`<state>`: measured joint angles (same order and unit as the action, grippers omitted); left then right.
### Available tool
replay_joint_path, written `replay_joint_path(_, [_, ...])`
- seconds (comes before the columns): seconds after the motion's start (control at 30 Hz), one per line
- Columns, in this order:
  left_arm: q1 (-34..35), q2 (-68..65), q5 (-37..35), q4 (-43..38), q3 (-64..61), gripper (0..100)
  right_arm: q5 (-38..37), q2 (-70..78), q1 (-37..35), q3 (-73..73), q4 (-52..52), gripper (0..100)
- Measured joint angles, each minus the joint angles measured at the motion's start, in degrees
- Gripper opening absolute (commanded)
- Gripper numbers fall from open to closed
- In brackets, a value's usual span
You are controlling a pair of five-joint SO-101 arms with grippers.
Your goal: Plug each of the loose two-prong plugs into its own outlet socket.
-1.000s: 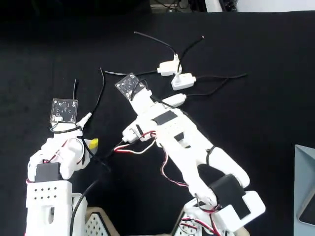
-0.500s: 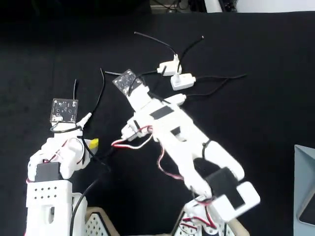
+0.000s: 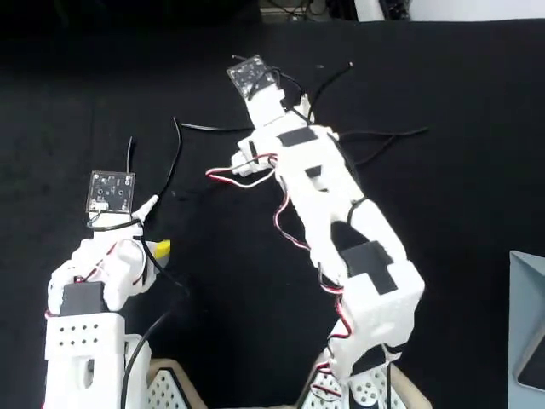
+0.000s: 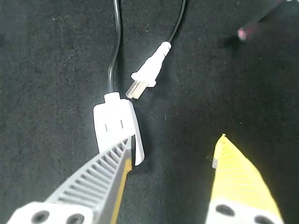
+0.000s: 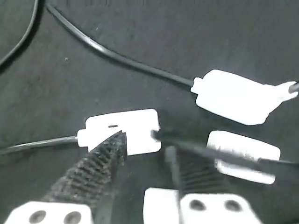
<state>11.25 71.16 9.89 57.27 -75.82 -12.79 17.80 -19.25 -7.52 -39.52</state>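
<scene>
A white outlet socket point(image 4: 117, 123) with two slots lies on the black cloth. A loose white two-prong plug point(image 4: 149, 77) lies just beyond it, prongs almost touching the socket's top edge. My left gripper point(image 4: 175, 140) hangs open over them, its grey finger over the socket's lower corner and nothing held. At the far middle of the table my right gripper point(image 5: 144, 144) stands open above several white plug and socket pieces. One black fingertip point(image 5: 114, 140) overlaps a white socket block point(image 5: 124, 130). Another white piece point(image 5: 233, 95) lies farther off.
The right arm point(image 3: 315, 179) stretches across the table's middle and the left arm point(image 3: 102, 273) sits at the near left. Black cables point(image 3: 383, 135) trail out around the far pieces. A grey object point(image 3: 528, 324) stands at the right edge.
The right arm has swung away from the table's centre to the far side, over the white pieces there. The left arm has not moved.
</scene>
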Motion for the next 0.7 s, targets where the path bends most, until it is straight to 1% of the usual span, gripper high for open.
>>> replay_joint_path(0.07, [0.0, 0.0, 0.0, 0.0, 0.0, 28, 0.0, 0.18, -0.18, 1.93, -3.69, 25.8])
replay_joint_path(0.2, [0.0, 0.0, 0.0, 0.0, 0.0, 28, 0.0, -0.88, -1.58, 4.57, -12.22, 18.4])
replay_joint_path(0.3, [0.44, 0.0, 0.0, 0.0, 0.0, 28, -0.09, -5.54, -3.25, 5.01, -17.41, 11.0])
replay_joint_path(0.43, [2.46, 0.0, 0.0, -1.32, -0.18, 28, 0.0, -14.51, -2.99, 5.01, -24.35, 0.8])
replay_joint_path(0.6, [2.73, 0.09, 0.0, -4.13, -2.11, 28, 0.09, -24.18, -3.08, 4.84, -32.35, 1.2])
replay_joint_path(0.7, [2.73, 0.09, 0.0, -4.13, -2.2, 28, 3.52, -26.46, -2.99, 1.41, -33.85, 1.2])
